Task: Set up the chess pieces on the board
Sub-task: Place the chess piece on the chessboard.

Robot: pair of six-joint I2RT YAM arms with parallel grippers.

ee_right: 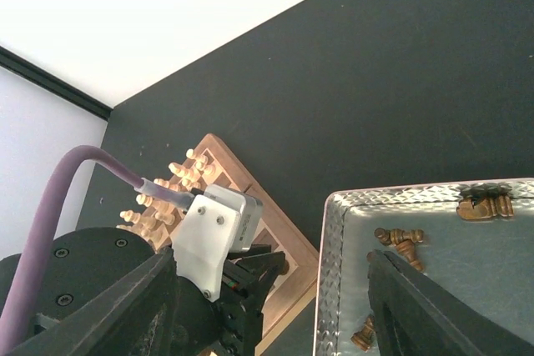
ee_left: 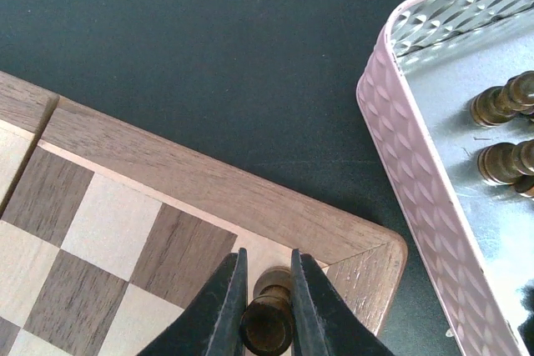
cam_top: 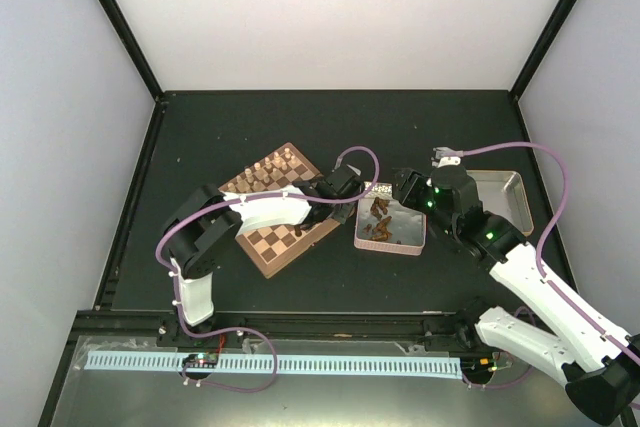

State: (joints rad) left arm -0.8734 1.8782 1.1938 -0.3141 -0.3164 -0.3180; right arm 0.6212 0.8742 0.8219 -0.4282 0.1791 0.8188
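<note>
Pinching a small dark brown chess piece [ee_left: 267,327] at the board's [ee_left: 167,172] pale corner square, left tool [ee_left: 269,266] clamps it; embossed silvery tin [ee_left: 417,189] holding more dark pieces [ee_left: 501,102] lies just beside on the black worktop [ee_left: 209,39], right tool [ee_right: 271,260] spread wide above that tin.

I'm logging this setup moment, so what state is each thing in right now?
left end effector: shut on a dark chess piece.
dark chess piece: gripped over the board's corner square; contact unclear.
right end effector: open, holding nothing, above the tin.
tin: lidless, holding loose dark pieces lying on their sides.
pale pieces: standing upright in two rows.
board: unfolded, lying flat.
</note>
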